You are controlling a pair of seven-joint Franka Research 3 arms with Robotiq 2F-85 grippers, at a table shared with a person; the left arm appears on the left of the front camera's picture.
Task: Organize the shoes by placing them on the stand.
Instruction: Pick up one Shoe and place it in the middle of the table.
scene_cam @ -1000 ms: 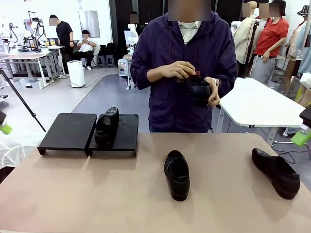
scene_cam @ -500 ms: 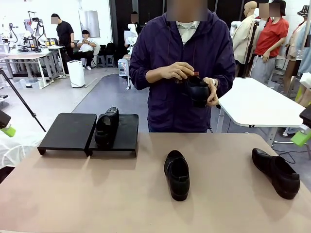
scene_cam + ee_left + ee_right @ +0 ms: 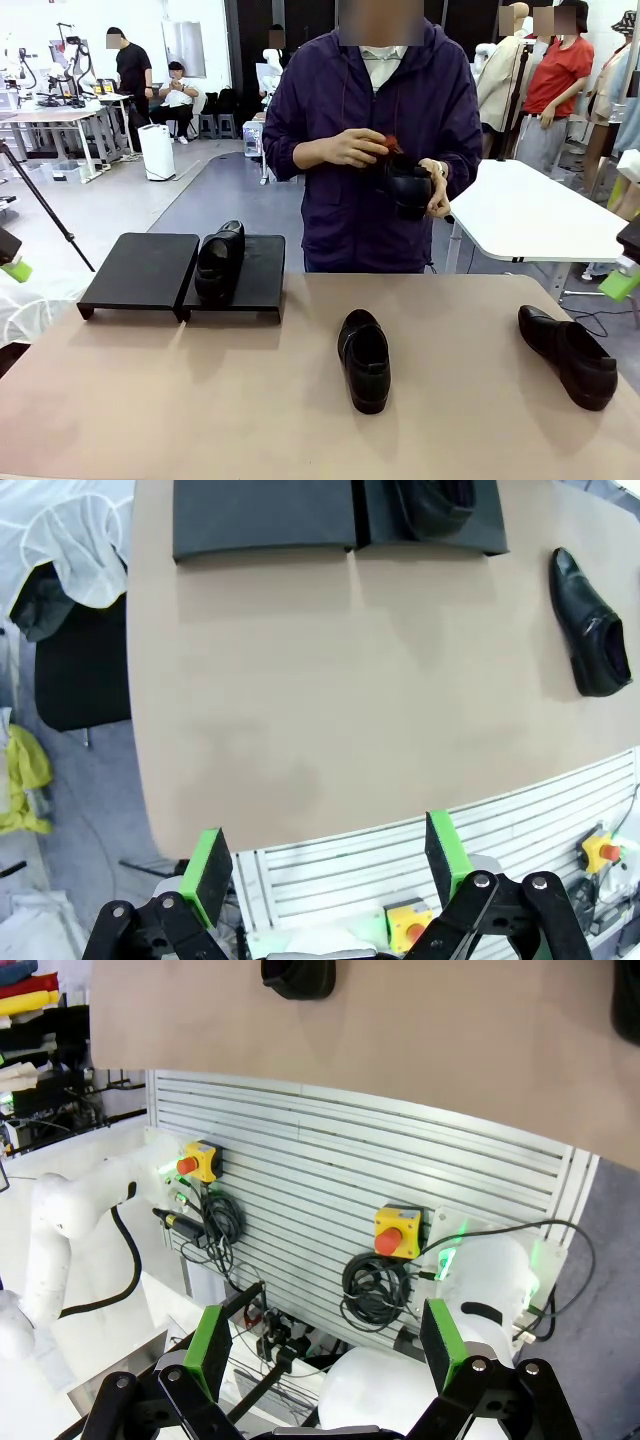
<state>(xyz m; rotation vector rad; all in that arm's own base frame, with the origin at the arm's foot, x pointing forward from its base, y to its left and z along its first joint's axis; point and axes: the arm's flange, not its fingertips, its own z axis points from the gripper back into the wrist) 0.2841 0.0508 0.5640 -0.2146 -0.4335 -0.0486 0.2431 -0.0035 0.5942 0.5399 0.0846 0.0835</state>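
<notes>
Raising a small reddish object [image 3: 391, 143] slightly since a second ago, the person's hand [image 3: 350, 147] hovers over a held shoe [image 3: 405, 188]. Unmoved: one shoe [image 3: 220, 262] on the stand [image 3: 140, 272] at ten o'clock, the centre shoe [image 3: 365, 360], a third shoe [image 3: 568, 356] at four o'clock. Left gripper [image 3: 325, 865] and right gripper [image 3: 324, 1348] gape wide, empty; the stand lies at twelve o'clock from the left.

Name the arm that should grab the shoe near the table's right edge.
Right, most likely. The right gripper hangs open close to that shoe, while the left gripper, also open, sits at the opposite side short of the stand.
</notes>
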